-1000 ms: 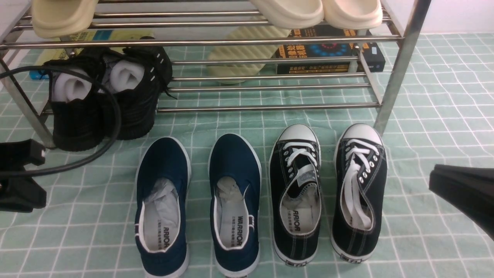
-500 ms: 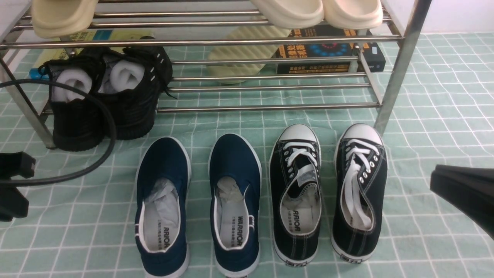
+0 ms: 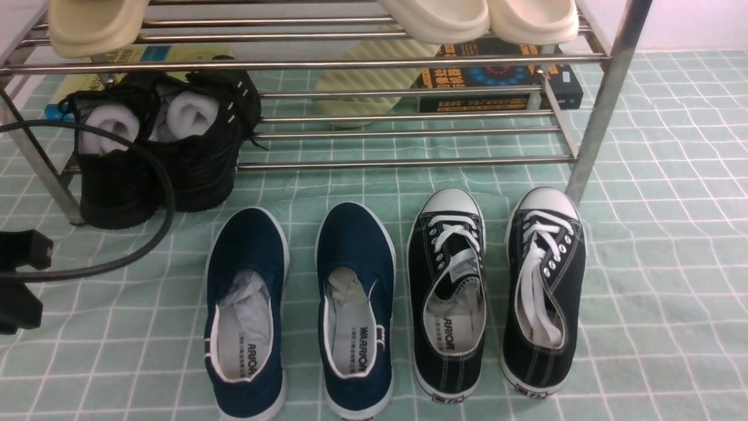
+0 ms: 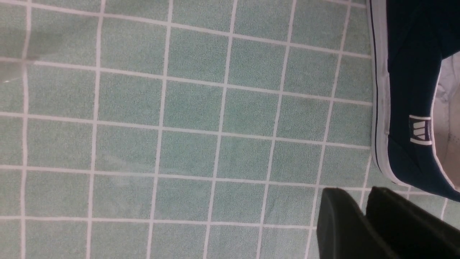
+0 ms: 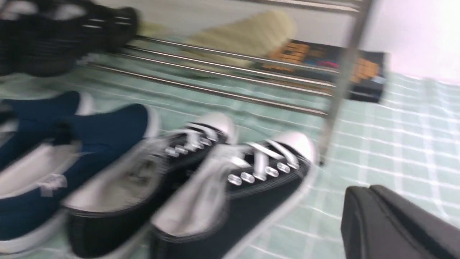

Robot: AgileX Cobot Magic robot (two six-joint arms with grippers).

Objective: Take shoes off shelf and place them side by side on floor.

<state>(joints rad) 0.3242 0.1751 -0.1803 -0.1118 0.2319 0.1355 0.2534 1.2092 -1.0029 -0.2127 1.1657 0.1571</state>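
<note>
The navy slip-ons point(image 3: 355, 245) are off the shelf point(image 3: 409, 162) and lie on the floor point(image 3: 672, 234), at about 6 to 7 o'clock in the front view. They sit side by side with a narrow strip of green checked cloth between them. Their toes point to 12 o'clock, towards the shelf, and their heels to 6. Crumpled paper shows inside each, and the insoles read WARRIOR.

Just beside them at 3 o'clock stands a pair of black lace-up sneakers point(image 3: 447, 245) with white toe caps, lined up the same way. At 10 o'clock from the slip-ons, black knit shoes point(image 3: 204, 164) stuffed with white foam rolls rest on the shelf's lower rods. Cream slippers point(image 3: 438, 17) sit on the upper tier at 12 o'clock, and a dark book point(image 3: 497, 76) lies behind the lower tier.

The left gripper point(image 3: 20, 280) hangs over the floor at 9 o'clock, well apart from the slip-ons, with a black cable point(image 3: 170, 193) looping up from it. It holds nothing, and I cannot tell whether its jaws are parted or closed. The right gripper point(image 5: 366, 201) shows only in its own wrist view. Its jaws are clenched together on nothing, near the lace-up sneakers.
</note>
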